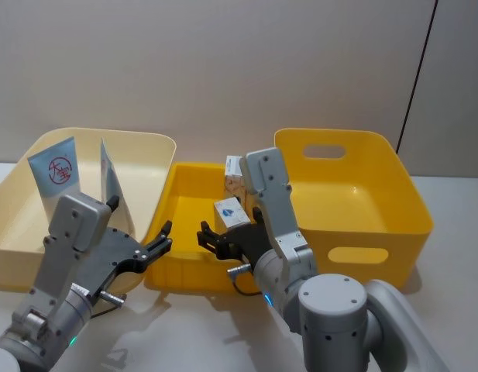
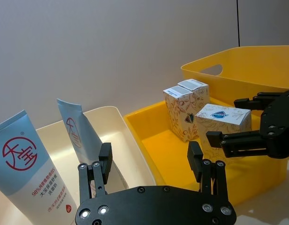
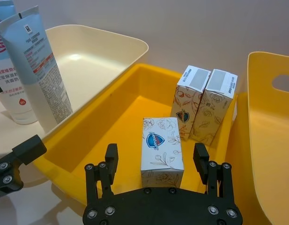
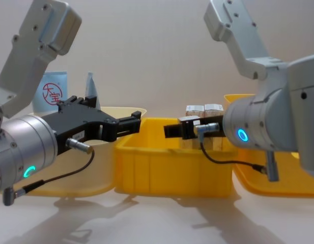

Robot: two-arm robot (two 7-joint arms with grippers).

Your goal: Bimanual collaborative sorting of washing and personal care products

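Item 1: two tubes [image 2: 22, 164], leaned upright in the cream bin [image 1: 14, 225] toward the left edge of the surface [image 1: 455, 194], apparently already sorted.
Item 2: three cartons [image 3: 205, 103], stood in the small yellow tray [image 1: 184, 209] at centre. A large yellow bin [image 1: 362, 194] is set to the right.
Right end effector [image 1: 204, 235]: spread open and lined up on the nearest carton [image 3: 161, 150], presumably for a grasp.
Left end effector [image 1: 163, 238]: open, held by the tray's near-left corner.

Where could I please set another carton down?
Bare: the large yellow bin's floor; the cream bin beside the middle tray, away from its tubes; the middle tray's left half. Crowded: its right side, with three cartons, and near rim, where the left pincer and right pincer hover open.
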